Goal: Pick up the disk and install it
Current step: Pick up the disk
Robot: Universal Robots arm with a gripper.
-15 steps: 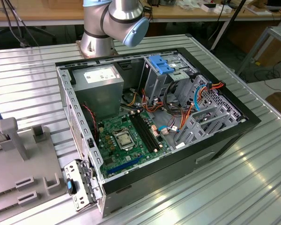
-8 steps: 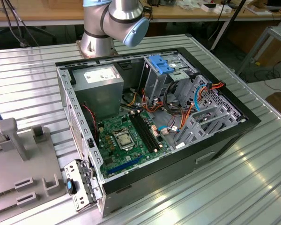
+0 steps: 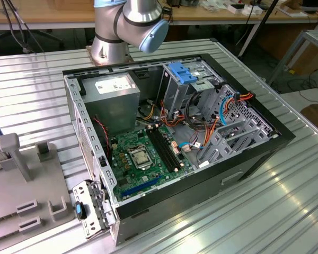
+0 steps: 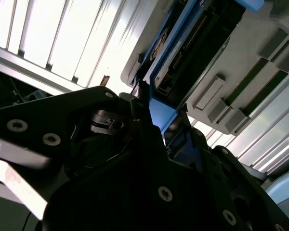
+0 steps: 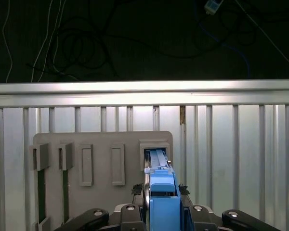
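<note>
Well, the job has only just begun. In the first wrist view the hand (image 5: 162,192) seems to be closed on the disk (image 5: 160,175), with 1 finger on each side of its blue frame. The grip is partly hidden, so I am not fully sure.

The disk stands on its edge in 1 slot of the grey holder (image 5: 101,142). It does not look lifted out yet. The holder rests on the ribbed metal tabletop (image 5: 241,154).

In the exterior view the holder sits at about 8 o'clock from the open computer case (image 3: 244,164), a little apart from it. Inside the case, the green board (image 3: 124,143) lies at about 7 o'clock. A metal bay with a blue top (image 3: 183,73) is at about 1 o'clock.

So I think the pick-up is only half done. The disk is gripped but not out of its slot. Carrying it to the case and fitting it in are both left to do.
</note>
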